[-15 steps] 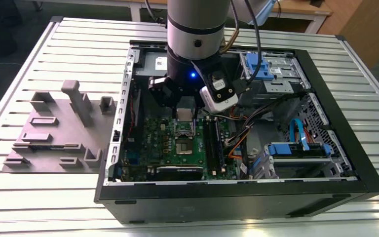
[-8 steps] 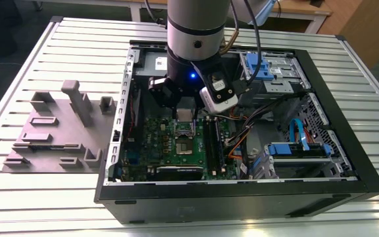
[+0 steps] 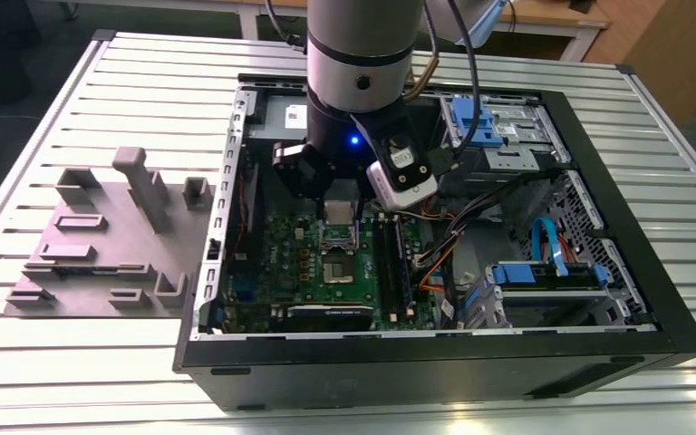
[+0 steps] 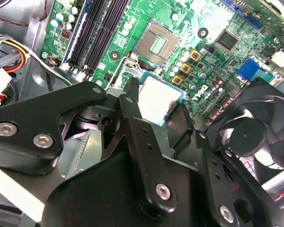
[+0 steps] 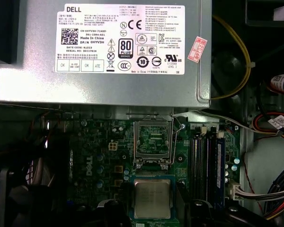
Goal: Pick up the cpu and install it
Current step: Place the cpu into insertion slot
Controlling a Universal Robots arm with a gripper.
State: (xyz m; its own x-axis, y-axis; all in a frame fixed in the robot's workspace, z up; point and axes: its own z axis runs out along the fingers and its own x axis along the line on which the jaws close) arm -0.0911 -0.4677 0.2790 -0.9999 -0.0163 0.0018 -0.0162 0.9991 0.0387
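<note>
One grey fixture block (image 3: 106,231), all ribs, slots and upright posts, sits at the exterior view's left on the slatted metal table (image 3: 58,362), bare slats all round it and just a narrow strip before the open computer case (image 3: 445,372). Moving across: the case's black rim walls in the green board (image 3: 305,263) on every side, leaving the top open, and that's where the arm (image 3: 361,54) reaches in, thick, round, silver and black. Under it the gripper (image 3: 338,208) hangs just over the board, near the big grey power box (image 5: 104,52) with its white label. In both wrist views the black fingers (image 4: 131,101) are clamped on the cpu (image 5: 152,198), one on each opposite edge. It's small, flat and square, with a dull silver top and a thin pale border, and it's held above the board. Just beside it is the socket (image 5: 154,144), a dark square frame, uncovered, contacts showing, a thin wire lever (image 5: 173,137) along one side. Further right come long black memory slots (image 5: 206,156). Then orange and yellow cables (image 3: 439,263) and blue-tabbed drive bays (image 3: 529,276) crowd the exterior view's right.
</note>
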